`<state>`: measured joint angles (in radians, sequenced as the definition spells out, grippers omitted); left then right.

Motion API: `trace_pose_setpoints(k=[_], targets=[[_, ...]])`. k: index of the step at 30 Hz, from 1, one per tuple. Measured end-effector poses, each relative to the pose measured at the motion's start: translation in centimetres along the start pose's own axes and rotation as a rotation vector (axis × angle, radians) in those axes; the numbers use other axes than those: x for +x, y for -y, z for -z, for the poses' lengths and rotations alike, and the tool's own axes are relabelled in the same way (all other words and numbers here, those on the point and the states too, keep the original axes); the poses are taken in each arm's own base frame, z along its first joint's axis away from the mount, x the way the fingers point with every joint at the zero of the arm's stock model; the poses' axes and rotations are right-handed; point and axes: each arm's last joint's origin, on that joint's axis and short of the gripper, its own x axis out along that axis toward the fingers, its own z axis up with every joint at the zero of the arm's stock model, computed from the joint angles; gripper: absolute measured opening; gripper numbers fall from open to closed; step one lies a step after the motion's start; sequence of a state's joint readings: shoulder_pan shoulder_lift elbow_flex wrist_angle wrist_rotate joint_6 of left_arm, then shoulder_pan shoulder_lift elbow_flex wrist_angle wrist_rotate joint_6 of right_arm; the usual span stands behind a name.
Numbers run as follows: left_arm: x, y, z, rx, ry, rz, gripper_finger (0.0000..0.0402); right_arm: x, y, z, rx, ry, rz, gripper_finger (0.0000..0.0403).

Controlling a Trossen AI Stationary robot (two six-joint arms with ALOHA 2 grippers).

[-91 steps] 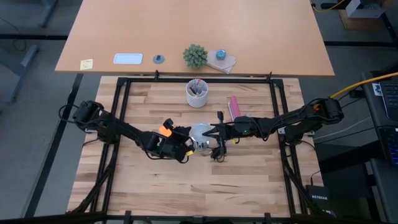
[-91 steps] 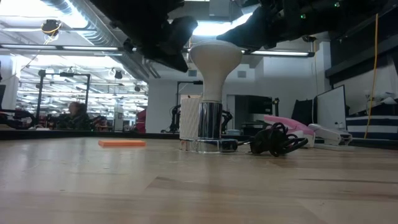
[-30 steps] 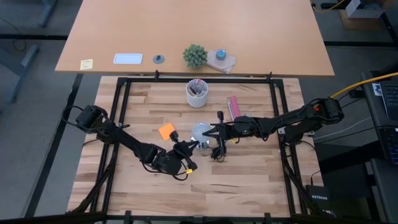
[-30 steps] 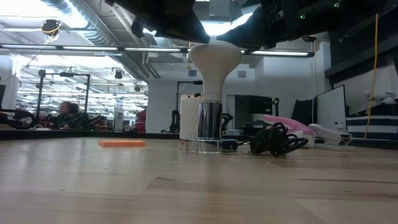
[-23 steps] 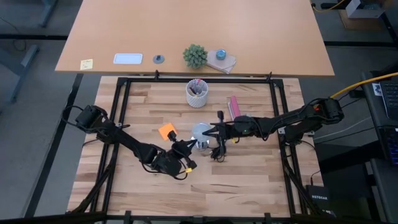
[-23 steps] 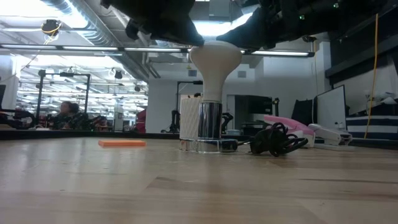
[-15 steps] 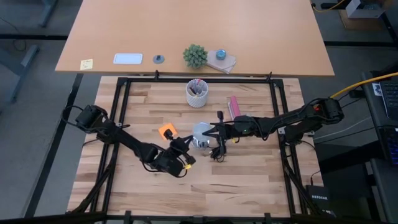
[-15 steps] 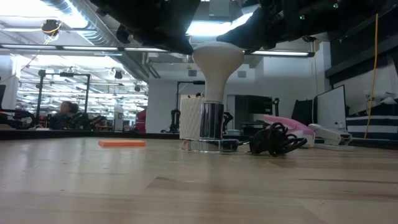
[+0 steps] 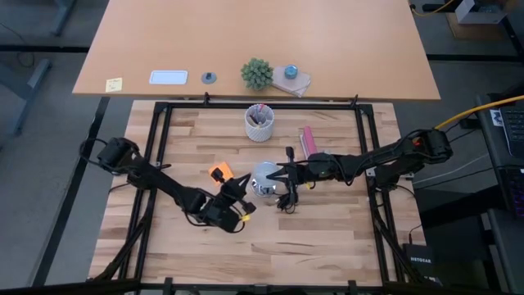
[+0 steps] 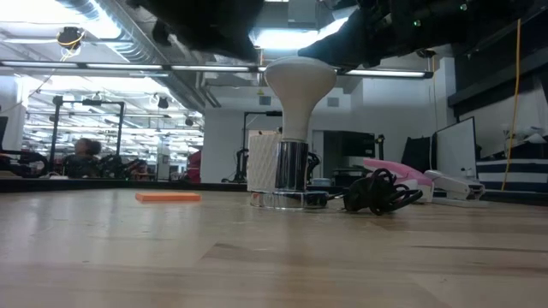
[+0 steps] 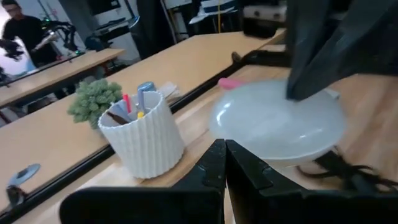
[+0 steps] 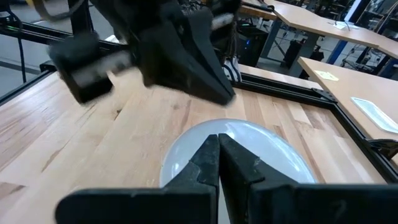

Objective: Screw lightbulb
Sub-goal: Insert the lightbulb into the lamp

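Wooden table (image 9: 327,229), lightbulb (image 9: 264,177) between closed left gripper (image 9: 243,185) and right gripper (image 9: 282,174)

Lighting: even, bright overhead room light in the high view, soft short shadows under both arms on the table (image 9: 327,238). Low view: backlit by ceiling strip lights (image 10: 282,38), glare behind the lightbulb (image 10: 297,81), arms reduced to dark silhouettes, near tabletop soft and out of focus. Left wrist view: lightbulb washed pale, the white cup (image 11: 144,138) fairly sharp. Right wrist view: the left gripper (image 12: 217,93) motion-blurred, background desks bright
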<state>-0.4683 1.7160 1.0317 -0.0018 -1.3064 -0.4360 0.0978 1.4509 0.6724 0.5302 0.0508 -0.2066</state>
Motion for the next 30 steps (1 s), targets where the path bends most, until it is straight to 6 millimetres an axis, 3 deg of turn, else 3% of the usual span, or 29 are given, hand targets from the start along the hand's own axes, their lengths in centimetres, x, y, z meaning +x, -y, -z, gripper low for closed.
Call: trace_pose_setpoints(k=[9,20,30], targets=[[-1.4,0.8,0.0,-0.039,-0.067,0.211,0.0001,0.0,0.0,-0.1,0.001,0.018,0.005,0.0009],[-0.1,1.1,-0.8,-0.073,-0.086,0.331,0.0001,0.0,0.0,-0.2,0.001,0.026,0.007,0.0009],[1.4,0.6,-0.9,-0.069,-0.096,0.300,0.0001,0.0,0.1,-0.2,0.001,0.022,0.011,0.0009]])
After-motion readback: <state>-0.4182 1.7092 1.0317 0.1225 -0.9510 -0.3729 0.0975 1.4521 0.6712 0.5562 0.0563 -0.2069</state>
